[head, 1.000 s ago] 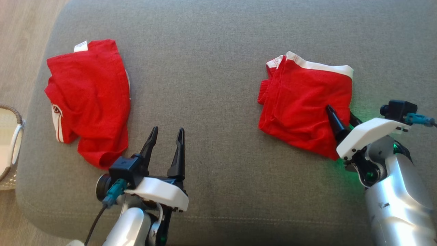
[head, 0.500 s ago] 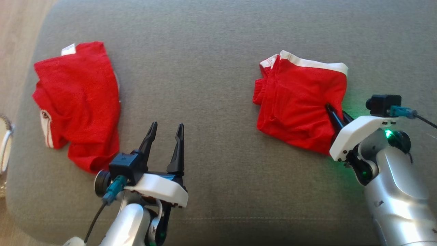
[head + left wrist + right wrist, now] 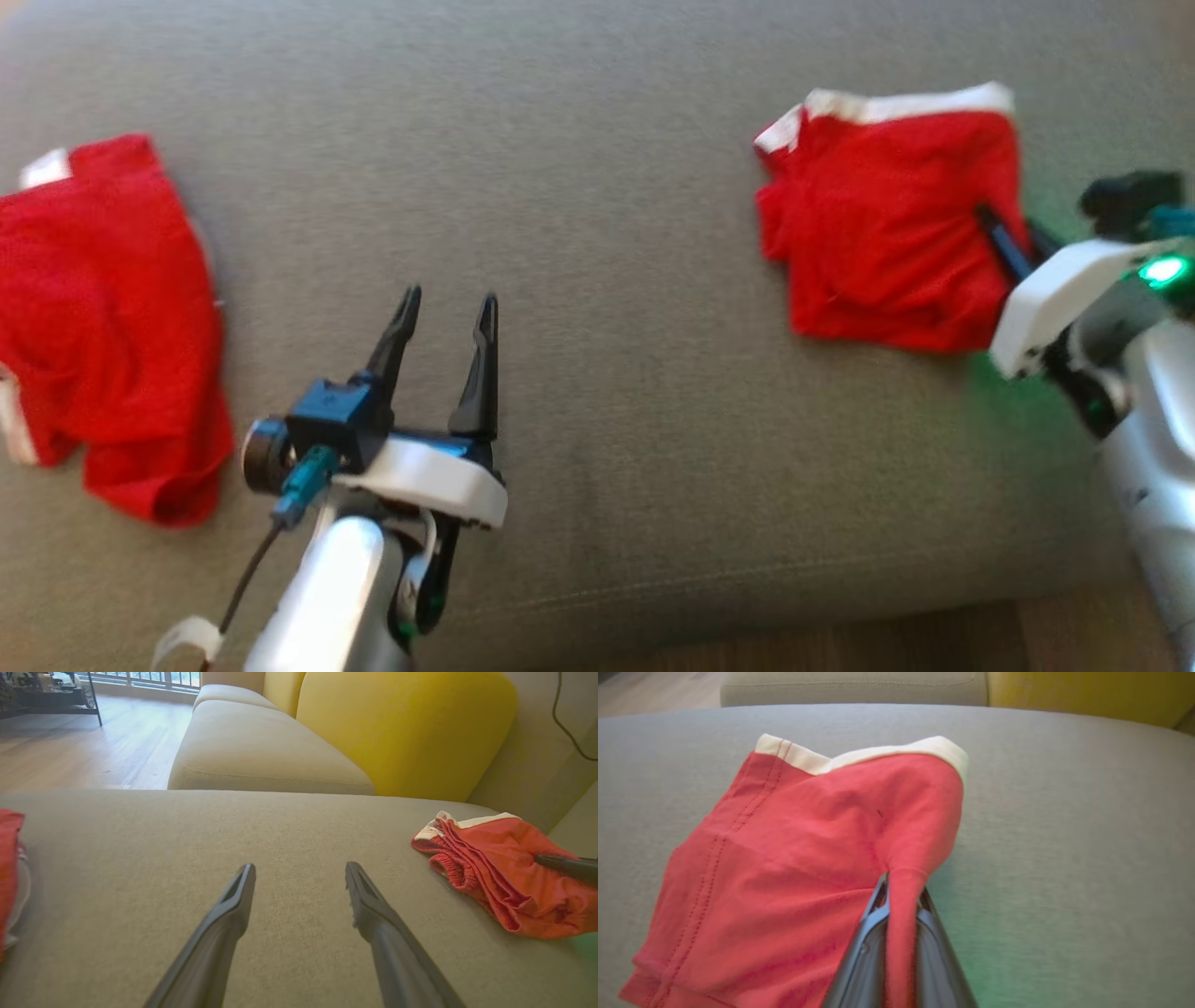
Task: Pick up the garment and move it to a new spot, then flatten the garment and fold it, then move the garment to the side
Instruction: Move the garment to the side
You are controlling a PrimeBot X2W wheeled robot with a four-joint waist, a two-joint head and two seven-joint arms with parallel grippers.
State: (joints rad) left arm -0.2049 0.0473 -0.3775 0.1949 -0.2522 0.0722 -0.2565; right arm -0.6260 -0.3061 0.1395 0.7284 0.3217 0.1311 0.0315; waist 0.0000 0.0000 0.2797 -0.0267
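On woven cushion [image 3: 597,140], right hand [image 3: 902,886] pinching creased red garment [image 3: 794,858], perhaps shorts, left hand [image 3: 449,297] spread, empty

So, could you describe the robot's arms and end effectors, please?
Silver forearms, white wrist housings. The left end effector and right end effector each have two long, tapered black fingers. Each wrist carries a black camera with a teal connector; the right glows green.

Left gripper [image 3: 449,299] spread wide; right gripper [image 3: 902,886] pinched closed.
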